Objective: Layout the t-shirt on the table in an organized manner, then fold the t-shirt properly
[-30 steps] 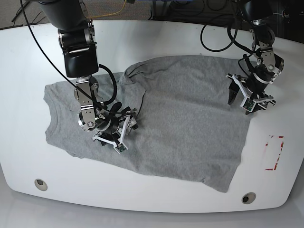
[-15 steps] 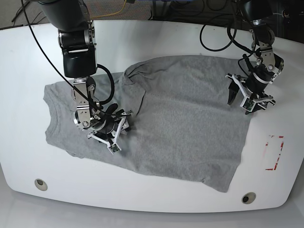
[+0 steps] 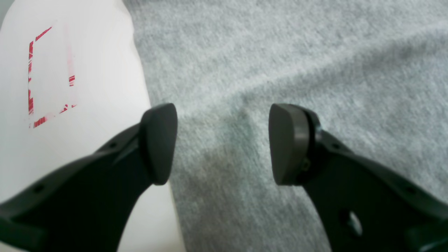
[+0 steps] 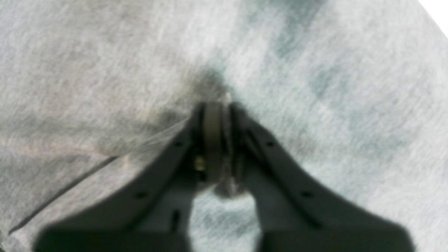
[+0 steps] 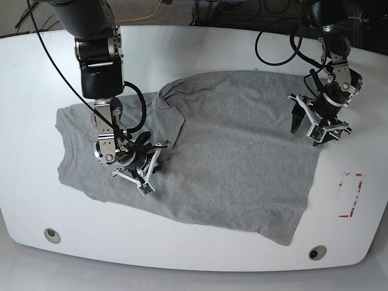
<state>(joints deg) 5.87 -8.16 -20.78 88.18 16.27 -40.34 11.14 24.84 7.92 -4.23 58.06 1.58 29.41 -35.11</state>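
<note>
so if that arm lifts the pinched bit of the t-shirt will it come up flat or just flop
Probably flop: the t-shirt is thin knit, already creased where the right gripper bunches it. It likely tents at the pinch and trails behind. On the glossy table it should slide rather than snag.

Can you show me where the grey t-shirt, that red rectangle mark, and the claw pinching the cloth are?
t-shirt [image 5: 242, 139], base view, middle of its body.
red rectangle mark [image 5: 350, 194], base view, its outline on the white table.
right gripper [image 4: 218, 101], right wrist view, shut fingertips pinching the fabric.
</note>
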